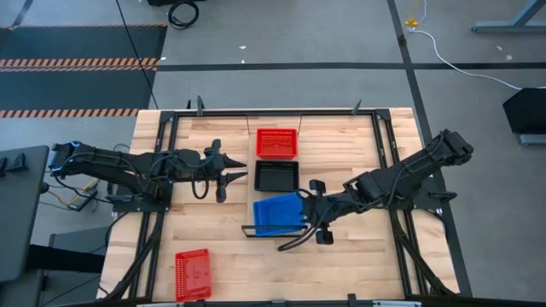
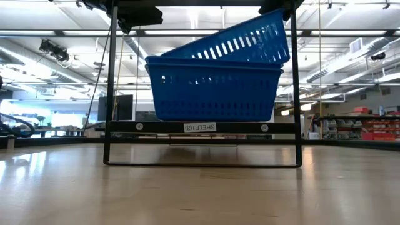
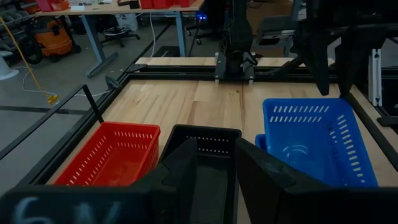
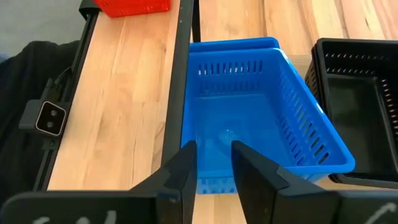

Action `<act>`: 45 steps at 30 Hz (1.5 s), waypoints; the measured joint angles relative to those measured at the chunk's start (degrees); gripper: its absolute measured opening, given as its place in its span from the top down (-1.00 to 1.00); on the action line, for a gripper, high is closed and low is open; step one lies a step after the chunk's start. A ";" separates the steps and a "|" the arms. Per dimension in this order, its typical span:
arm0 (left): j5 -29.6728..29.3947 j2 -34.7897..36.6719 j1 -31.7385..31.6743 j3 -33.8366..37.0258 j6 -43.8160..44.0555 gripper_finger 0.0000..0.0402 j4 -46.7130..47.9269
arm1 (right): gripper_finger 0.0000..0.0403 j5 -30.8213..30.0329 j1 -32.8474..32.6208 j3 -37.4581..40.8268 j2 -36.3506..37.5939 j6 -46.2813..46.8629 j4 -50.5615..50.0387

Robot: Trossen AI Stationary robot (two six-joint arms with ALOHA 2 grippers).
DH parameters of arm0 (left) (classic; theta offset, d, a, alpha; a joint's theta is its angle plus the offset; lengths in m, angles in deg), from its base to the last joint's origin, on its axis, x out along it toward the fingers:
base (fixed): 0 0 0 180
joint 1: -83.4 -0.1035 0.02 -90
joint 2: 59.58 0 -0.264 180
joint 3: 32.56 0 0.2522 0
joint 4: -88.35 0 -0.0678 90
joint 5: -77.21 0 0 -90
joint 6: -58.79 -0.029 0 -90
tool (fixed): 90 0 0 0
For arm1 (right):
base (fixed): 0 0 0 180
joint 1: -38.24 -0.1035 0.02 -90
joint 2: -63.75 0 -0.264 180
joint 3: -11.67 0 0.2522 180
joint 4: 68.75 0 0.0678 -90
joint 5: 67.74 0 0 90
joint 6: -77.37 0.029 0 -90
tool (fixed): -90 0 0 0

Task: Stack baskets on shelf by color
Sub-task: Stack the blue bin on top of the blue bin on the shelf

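On the shelf (image 1: 276, 123) stand a red basket (image 1: 277, 142), a black basket (image 1: 277, 176) and, at its near end, two blue baskets (image 1: 277, 213). The upper blue basket (image 2: 231, 44) lies tilted in the lower one (image 2: 212, 87): its left end is sunk in and its right end is raised above the rim. My right gripper (image 1: 305, 210) is open at that raised end. My left gripper (image 1: 235, 176) hangs open left of the shelf, level with the black basket (image 3: 205, 155), and has nothing between its fingers. My right gripper slants down from the table's right, its open fingers (image 4: 186, 168) over the upper blue basket's right end wall (image 4: 214, 183). Whether a finger touches that wall, I cannot tell.
A second red basket (image 1: 193, 275) lies on the table top at the near left. A black metal frame (image 1: 375, 153) runs round the table, and the shelf's thin black frame (image 2: 111, 94) stands at its near end. Bare wood lies between the shelf and my left gripper.
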 joint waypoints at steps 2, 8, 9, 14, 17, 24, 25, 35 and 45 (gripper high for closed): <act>0.00 0.00 0.00 -0.02 0.00 0.42 0.00 | 0.48 -0.06 0.00 0.00 0.00 0.02 -0.03; 0.00 0.00 0.02 0.00 0.00 0.42 0.00 | 0.48 -2.84 0.18 0.00 0.00 0.28 -3.63; 0.00 0.00 0.02 0.00 0.00 0.42 0.00 | 0.48 -3.61 0.20 0.00 0.00 0.81 -5.04; 0.00 0.00 0.02 0.00 0.00 0.42 0.00 | 0.48 -5.78 0.20 0.00 0.00 4.05 -11.77; 0.00 0.00 0.00 0.00 0.00 0.42 0.00 | 0.48 -6.41 0.20 0.00 0.00 5.02 -12.31; 0.00 0.00 0.01 0.00 0.00 0.42 0.00 | 0.48 -7.48 0.93 3.40 -0.18 4.50 -5.41; 0.00 0.00 0.00 0.00 0.00 0.42 -0.02 | 0.48 -7.27 1.33 4.22 -0.58 4.01 -3.47; 0.00 0.00 0.00 -0.02 0.00 0.42 -0.20 | 0.48 -5.62 3.13 6.25 -1.72 2.11 -1.63; 0.00 0.00 -0.03 -0.02 0.02 0.42 -0.17 | 0.48 -2.94 2.99 6.25 -2.86 -0.28 3.36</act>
